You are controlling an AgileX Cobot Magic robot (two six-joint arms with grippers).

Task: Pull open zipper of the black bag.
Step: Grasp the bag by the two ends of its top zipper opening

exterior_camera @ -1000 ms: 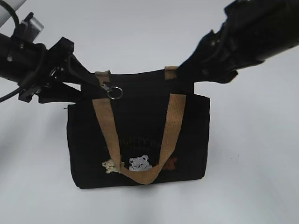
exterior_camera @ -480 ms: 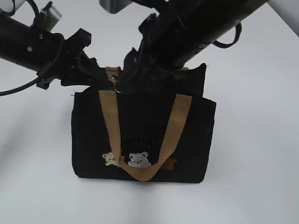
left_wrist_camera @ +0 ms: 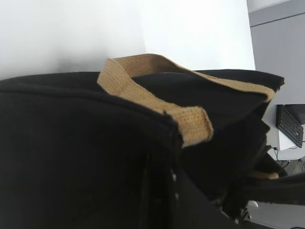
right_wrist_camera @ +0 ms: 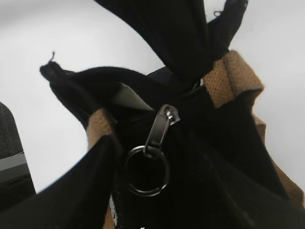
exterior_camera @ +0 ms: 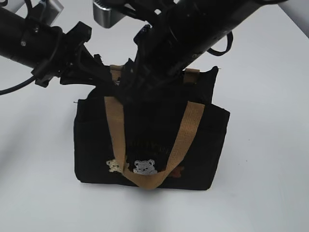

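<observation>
So here we've got the black bag (exterior_camera: 149,145) sitting upright on the white bench (exterior_camera: 270,145), roughly in the middle of the exterior view, bear patches facing us and the near tan strap (exterior_camera: 186,135) drooping down the front. We can't see inside it at all, so no idea about contents.

The left gripper (exterior_camera: 104,77) is at the bag's top left edge by the rear strap (left_wrist_camera: 157,95), clenched down tight. From the wrist camera it's mostly black fabric and tan strap in the shot, so we can't tell for sure what it's pinching, looks like the bag's upper edge.

The right gripper (exterior_camera: 130,89) reaches across the middle down onto the top of the bag. Its jaws stand about half apart, one dark finger (right_wrist_camera: 167,33) on each side of the zipper (right_wrist_camera: 162,125) pull. The silver pull hangs between them with its ring (right_wrist_camera: 147,170) dangling loose, and we can't tell if the fingers actually touch it.
</observation>
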